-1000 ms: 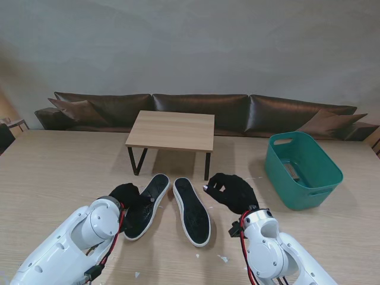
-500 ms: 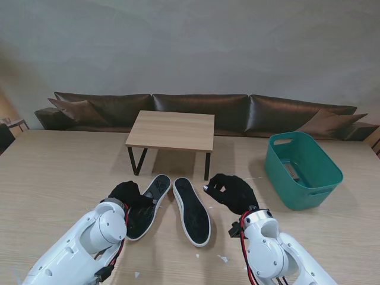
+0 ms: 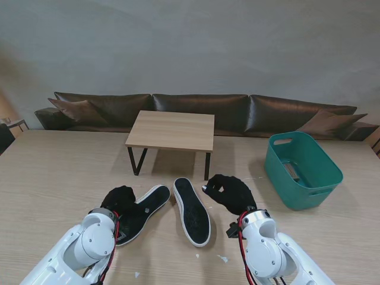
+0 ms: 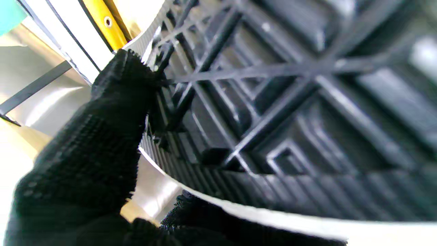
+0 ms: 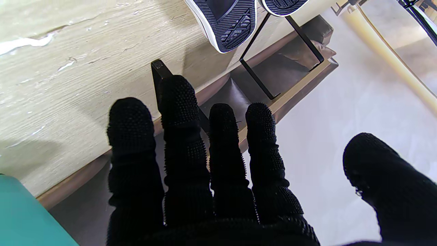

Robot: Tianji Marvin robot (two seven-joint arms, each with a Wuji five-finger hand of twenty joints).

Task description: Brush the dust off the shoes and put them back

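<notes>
Left hand (image 3: 120, 199) clamped on left shoe (image 3: 141, 211), sole up, near the table's near-left part. In the left wrist view, gloved fingers (image 4: 112, 112) pressed against the tread (image 4: 280, 112), white rim (image 4: 259, 212) of the sole running just past them; more glove showing beyond that rim. Shoe angled, heel pointing toward the small bench (image 3: 172, 130), toe end hidden under the hand.

Right shoe (image 3: 192, 211) lying sole up on the table (image 3: 53, 172), just beside the left one, toes apart, untouched. In the right wrist view, its heel (image 5: 227, 20) seen beside a bench leg (image 5: 259, 73).

Right hand (image 3: 230, 193) held off the table, just right of the right shoe, gripping nothing. Four fingers (image 5: 177, 136) side by side and fairly straight in the wrist view, thumb (image 5: 382, 171) well apart from them; from the stand, fingertips curled toward the thumb without clearly meeting.

Green bin (image 3: 303, 169) well to the right, a small item inside, too small to tell. Dark sofa (image 3: 202, 110) along the table's far edge. White specks (image 3: 222, 258) scattered on the wood nearer to me, between the arms.
</notes>
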